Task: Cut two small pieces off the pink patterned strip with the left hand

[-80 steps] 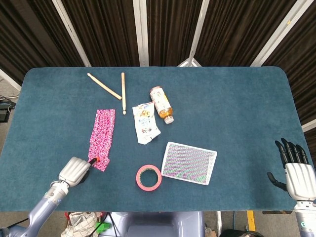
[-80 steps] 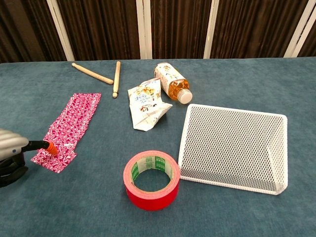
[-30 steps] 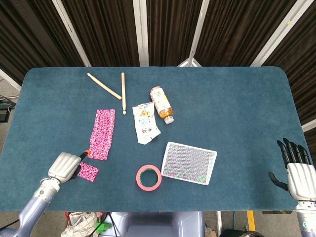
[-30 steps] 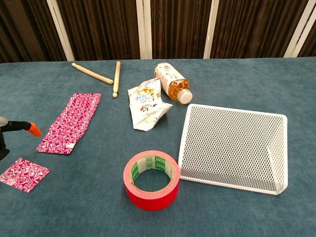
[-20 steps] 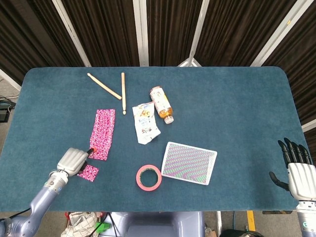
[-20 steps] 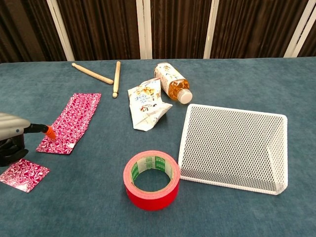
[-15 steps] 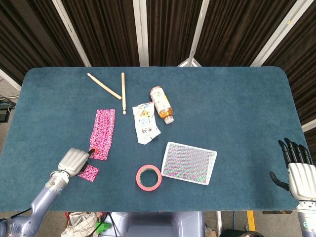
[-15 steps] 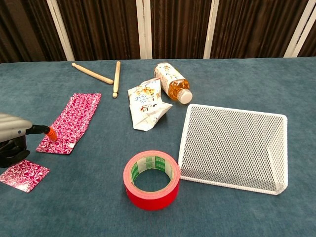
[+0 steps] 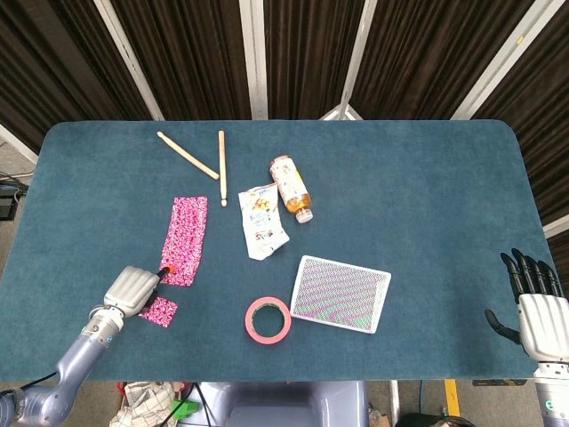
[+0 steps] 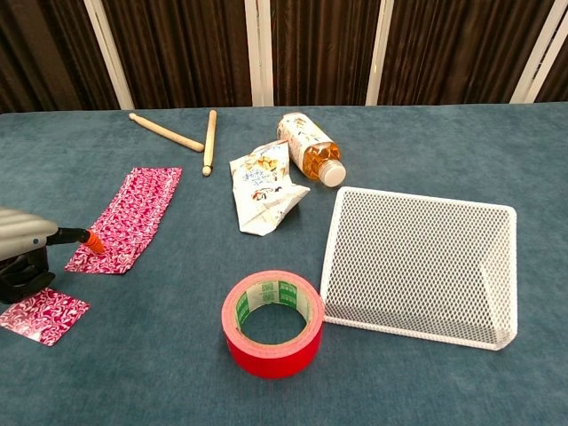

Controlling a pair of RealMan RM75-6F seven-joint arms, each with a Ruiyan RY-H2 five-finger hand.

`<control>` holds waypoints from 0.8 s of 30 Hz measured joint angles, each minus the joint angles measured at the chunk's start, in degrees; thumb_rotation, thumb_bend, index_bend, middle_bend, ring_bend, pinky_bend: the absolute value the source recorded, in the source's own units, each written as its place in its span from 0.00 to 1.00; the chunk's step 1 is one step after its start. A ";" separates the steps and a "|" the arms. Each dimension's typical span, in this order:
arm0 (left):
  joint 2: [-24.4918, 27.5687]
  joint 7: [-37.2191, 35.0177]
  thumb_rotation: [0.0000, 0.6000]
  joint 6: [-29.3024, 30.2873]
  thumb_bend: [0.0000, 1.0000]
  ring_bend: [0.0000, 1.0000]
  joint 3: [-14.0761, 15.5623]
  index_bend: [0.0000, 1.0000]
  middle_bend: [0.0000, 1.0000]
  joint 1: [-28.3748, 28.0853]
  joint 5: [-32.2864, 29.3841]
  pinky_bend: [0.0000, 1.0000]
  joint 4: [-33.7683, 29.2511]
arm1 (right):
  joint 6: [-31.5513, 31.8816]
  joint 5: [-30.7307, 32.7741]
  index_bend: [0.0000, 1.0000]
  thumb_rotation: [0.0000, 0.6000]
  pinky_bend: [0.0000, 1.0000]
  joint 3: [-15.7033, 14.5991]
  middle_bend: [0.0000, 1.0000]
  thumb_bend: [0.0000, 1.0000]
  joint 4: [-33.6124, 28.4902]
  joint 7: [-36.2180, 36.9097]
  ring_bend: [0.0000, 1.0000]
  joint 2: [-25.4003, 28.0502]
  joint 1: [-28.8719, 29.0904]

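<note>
- left hand [image 10: 22,248] has orange-capped finger [image 10: 89,238] at pink strip [image 9: 184,239] lower end, lower left
- one card slid off
- risk: overlapping cards drag along together
- right hand [image 9: 539,307] open, holding nothing

matt felt table [image 9: 427,196], wooden drumsticks [image 9: 221,166] (glossy tape [image 10: 271,323])

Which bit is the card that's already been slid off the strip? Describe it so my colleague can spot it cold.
Start at the table's near-left corner, where the left hand has an orange-capped finger. Just beside that hand, on the robot's side of the long pink patterned strip, lies the separated card. It is a small pink patterned square, far shorter than the strip and lying apart from it.
</note>
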 measured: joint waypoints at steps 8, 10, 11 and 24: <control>0.86 -0.29 1.00 0.97 0.78 0.72 0.93 0.19 0.87 0.52 -0.37 0.61 0.30 | -0.10 0.09 0.02 1.00 0.09 0.03 0.05 0.27 -0.12 -0.19 0.08 -0.03 0.04; 1.16 -0.52 1.00 1.10 0.78 0.72 1.18 0.19 0.87 0.73 -0.65 0.61 0.49 | -0.12 0.02 0.02 1.00 0.09 -0.02 0.05 0.27 -0.15 -0.28 0.08 -0.06 0.04; 1.24 -0.63 1.00 1.09 0.78 0.72 1.33 0.19 0.87 0.81 -0.74 0.61 0.65 | -0.13 0.01 0.02 1.00 0.09 -0.03 0.05 0.27 -0.16 -0.33 0.08 -0.07 0.05; 2.98 -1.32 1.00 0.70 0.78 0.72 3.05 0.19 0.87 1.97 -2.80 0.61 3.62 | -0.78 0.20 0.02 1.00 0.09 -0.16 0.05 0.27 -0.11 -1.34 0.08 -0.51 0.32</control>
